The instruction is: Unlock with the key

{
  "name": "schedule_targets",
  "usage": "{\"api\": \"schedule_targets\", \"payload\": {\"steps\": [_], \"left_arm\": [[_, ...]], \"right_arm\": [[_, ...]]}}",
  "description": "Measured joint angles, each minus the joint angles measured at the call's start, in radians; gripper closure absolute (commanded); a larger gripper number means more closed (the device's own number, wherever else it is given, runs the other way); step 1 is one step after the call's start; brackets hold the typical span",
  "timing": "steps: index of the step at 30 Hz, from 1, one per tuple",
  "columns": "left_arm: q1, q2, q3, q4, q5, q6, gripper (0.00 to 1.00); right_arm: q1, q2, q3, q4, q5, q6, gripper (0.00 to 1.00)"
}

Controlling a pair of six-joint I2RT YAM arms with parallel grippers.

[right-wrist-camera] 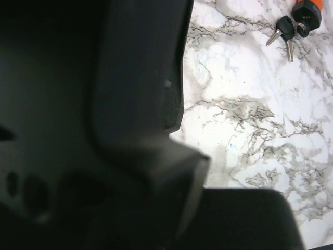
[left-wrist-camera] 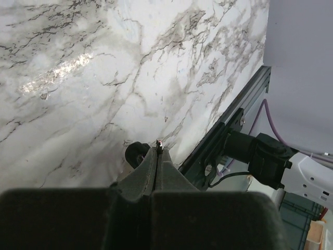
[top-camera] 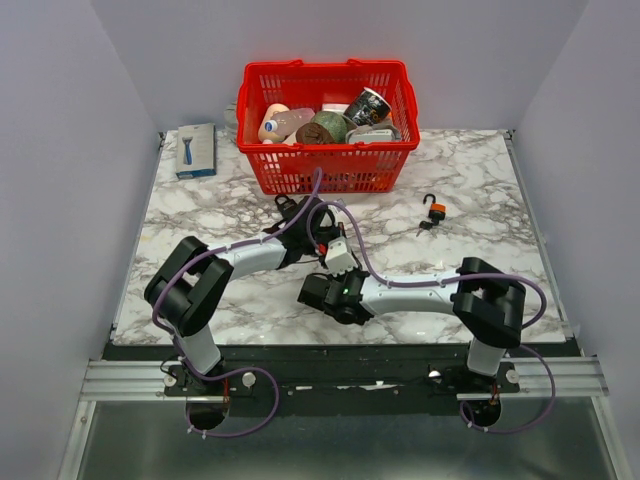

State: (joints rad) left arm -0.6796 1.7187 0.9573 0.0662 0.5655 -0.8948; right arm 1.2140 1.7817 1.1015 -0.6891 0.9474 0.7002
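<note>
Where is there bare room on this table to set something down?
Bare white marble tabletop right of the red plastic basket, past the orange padlock; also left, by the flat blue packet. Crowded: centre, where left arm meets right arm.

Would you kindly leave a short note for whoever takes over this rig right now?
Left gripper: shut, empty, above the marble table.
Right gripper: open or shut cannot be told; its camera is mostly blocked.
Orange padlock and keys: lying on the table near the red basket's right corner, apart from both grippers.
Done: nothing visible.
Left: pick up a key, insert it, turn.
</note>
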Motion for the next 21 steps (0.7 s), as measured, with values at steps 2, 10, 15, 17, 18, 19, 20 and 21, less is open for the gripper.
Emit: {"api": "schedule_targets", "payload": {"steps": [2, 10, 15, 17, 18, 19, 20, 21], "left_arm": [[0.0, 0.0, 0.0, 0.005, 0.0, -0.002, 1.0], [0.001, -0.001, -0.001, 0.024, 0.001, 0.001, 0.39], [0.014, -0.029, -0.015, 0.039, -0.003, 0.011, 0.11], [0.029, -0.054, -0.021, 0.049, 0.002, 0.013, 0.07], [0.039, -0.071, -0.025, 0.06, 0.007, 0.013, 0.07], [0.047, -0.085, -0.029, 0.07, 0.011, 0.013, 0.06], [0.058, -0.099, -0.033, 0.081, 0.013, 0.012, 0.06], [0.073, -0.117, -0.041, 0.098, 0.018, 0.013, 0.05]], "right_arm": [[0.0, 0.004, 0.006, -0.012, 0.008, 0.008, 0.99], [0.0, -0.008, 0.0, -0.008, 0.016, 0.015, 0.99], [-0.034, -0.202, -0.165, 0.183, -0.082, -0.035, 0.99], [-0.085, -0.317, -0.277, 0.301, -0.173, -0.075, 0.99], [-0.112, -0.378, -0.332, 0.356, -0.224, -0.094, 0.99], [-0.147, -0.433, -0.38, 0.396, -0.283, -0.111, 0.99], [-0.183, -0.476, -0.411, 0.426, -0.335, -0.126, 0.99], [-0.225, -0.515, -0.436, 0.466, -0.408, -0.14, 0.99]]}}
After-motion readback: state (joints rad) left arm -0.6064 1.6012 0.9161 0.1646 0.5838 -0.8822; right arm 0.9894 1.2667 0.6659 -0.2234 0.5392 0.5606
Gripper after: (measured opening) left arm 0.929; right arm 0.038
